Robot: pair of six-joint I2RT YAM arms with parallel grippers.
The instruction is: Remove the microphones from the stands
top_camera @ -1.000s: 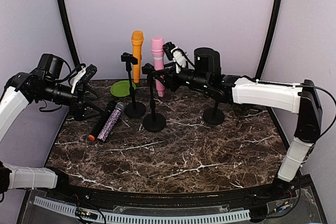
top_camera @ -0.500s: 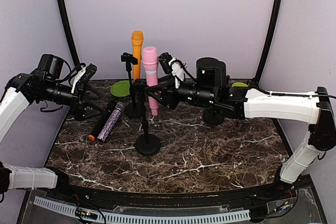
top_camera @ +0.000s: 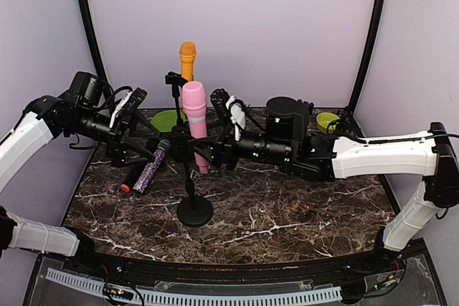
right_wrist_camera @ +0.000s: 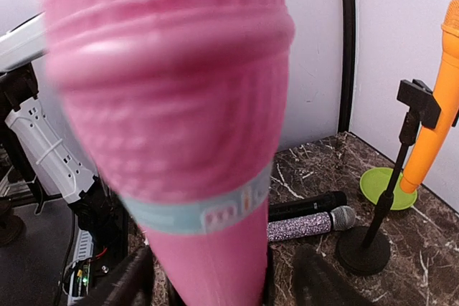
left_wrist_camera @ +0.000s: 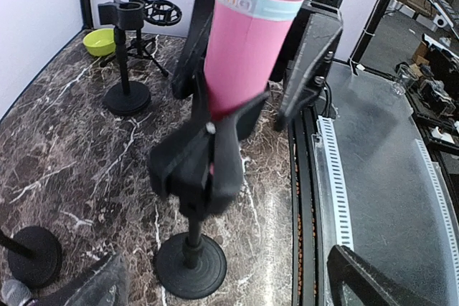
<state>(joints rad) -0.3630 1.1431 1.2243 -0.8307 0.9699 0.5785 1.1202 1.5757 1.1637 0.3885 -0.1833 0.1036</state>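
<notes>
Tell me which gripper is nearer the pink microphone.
Right. The right gripper is opening around the handle of the pink microphone; the left gripper is open, off to its left and not touching it.

A pink microphone (left_wrist_camera: pixel 247 41) with a pale blue band sits tilted in the clip of a black stand (left_wrist_camera: pixel 197 170) on the dark marble tabletop (left_wrist_camera: pixel 86 155). The right gripper (left_wrist_camera: pixel 235 102) is open around the microphone's body, one black finger on each side. Further back are an empty black clip stand (left_wrist_camera: pixel 125 69) and a lime green bowl (left_wrist_camera: pixel 99 41). The left gripper (left_wrist_camera: pixel 228 266) shows its fingers spread wide at the bottom edge.
</notes>
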